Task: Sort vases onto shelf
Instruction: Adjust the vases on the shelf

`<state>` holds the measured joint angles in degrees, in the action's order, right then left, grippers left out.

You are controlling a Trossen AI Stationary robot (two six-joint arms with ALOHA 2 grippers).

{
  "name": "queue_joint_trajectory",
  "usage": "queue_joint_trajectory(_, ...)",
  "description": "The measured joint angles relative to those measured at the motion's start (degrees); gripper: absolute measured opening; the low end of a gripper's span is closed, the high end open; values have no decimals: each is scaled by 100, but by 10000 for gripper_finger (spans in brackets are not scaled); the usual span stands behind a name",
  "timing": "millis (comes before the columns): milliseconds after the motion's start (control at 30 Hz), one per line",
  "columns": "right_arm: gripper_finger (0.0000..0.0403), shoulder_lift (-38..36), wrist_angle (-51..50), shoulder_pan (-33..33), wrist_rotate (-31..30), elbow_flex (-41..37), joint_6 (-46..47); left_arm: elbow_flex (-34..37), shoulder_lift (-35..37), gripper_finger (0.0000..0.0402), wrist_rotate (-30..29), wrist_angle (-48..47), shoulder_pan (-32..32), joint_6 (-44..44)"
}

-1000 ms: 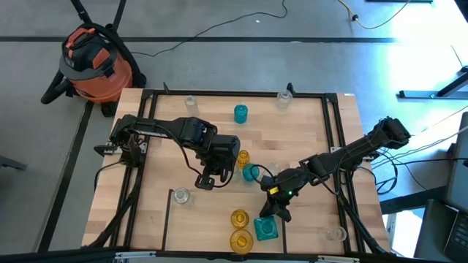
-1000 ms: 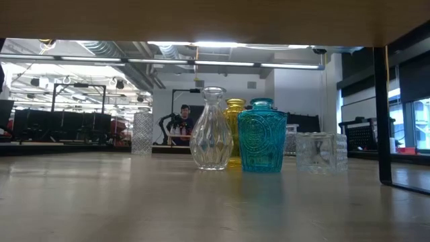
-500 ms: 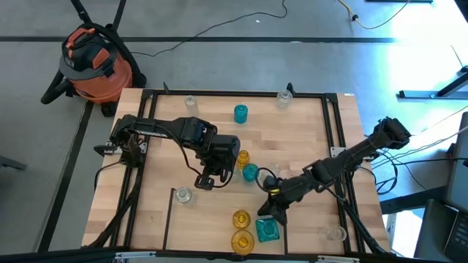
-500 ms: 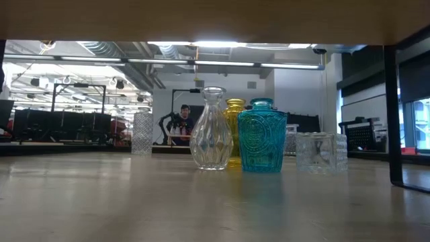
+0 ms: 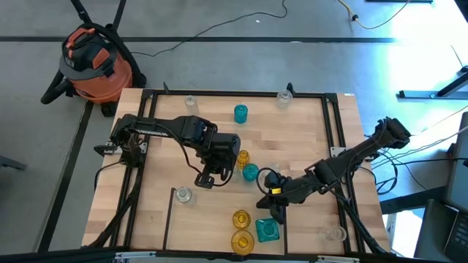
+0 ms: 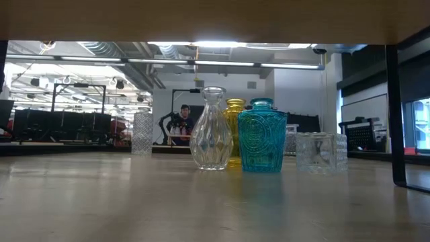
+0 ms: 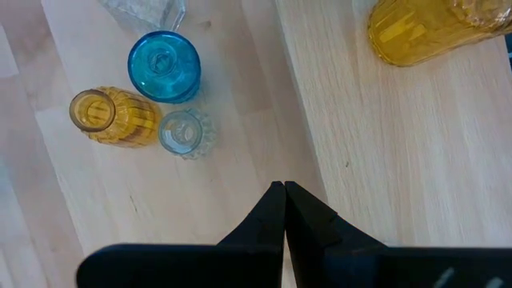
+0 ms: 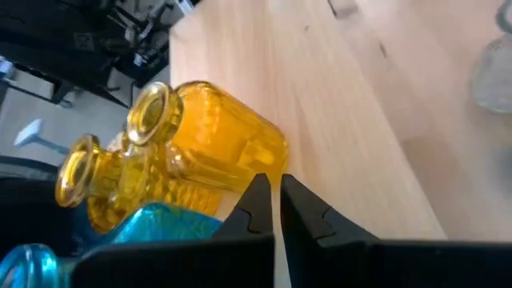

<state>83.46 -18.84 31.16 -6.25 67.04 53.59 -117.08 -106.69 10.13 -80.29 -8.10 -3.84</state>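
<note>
Small glass vases stand upright on the pale-wood shelf (image 5: 307,124). Near its middle are an amber vase (image 5: 243,157), a teal one (image 5: 251,172) and a small clear one (image 7: 184,132). At the near edge stand two amber vases (image 5: 240,218) (image 5: 241,239) and a square teal one (image 5: 267,230). My left gripper (image 5: 206,179) hangs shut above bare wood, left of the middle cluster. My right gripper (image 5: 265,212) is shut, slanting down just above the near group, by the square teal vase. Neither holds anything.
More vases stand apart: teal (image 5: 240,112) and clear (image 5: 191,102) (image 5: 284,98) at the far side, clear (image 5: 181,195) at the near left, clear (image 5: 335,234) at the near right. Black frame rails (image 5: 338,131) border the panel. An orange vacuum (image 5: 91,62) stands off the far left corner.
My right gripper has risen a little above the near group of vases and tipped up toward level, its forearm swinging slightly toward the table's near edge. It has stayed shut. The near group and the clear vase at the near left have shifted slightly right.
</note>
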Motion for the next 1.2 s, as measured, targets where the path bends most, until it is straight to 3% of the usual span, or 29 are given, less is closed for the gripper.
queue_joint_trajectory(300,0,0,-113,16,444,64,49,0,0,0,-2,0,-2,-35)
queue_joint_trajectory(733,0,0,-114,461,258,64,440,0,0,0,-20,4,-2,-84)
queue_joint_trajectory(1200,0,0,-3,522,173,64,290,0,0,0,-22,35,22,-120)
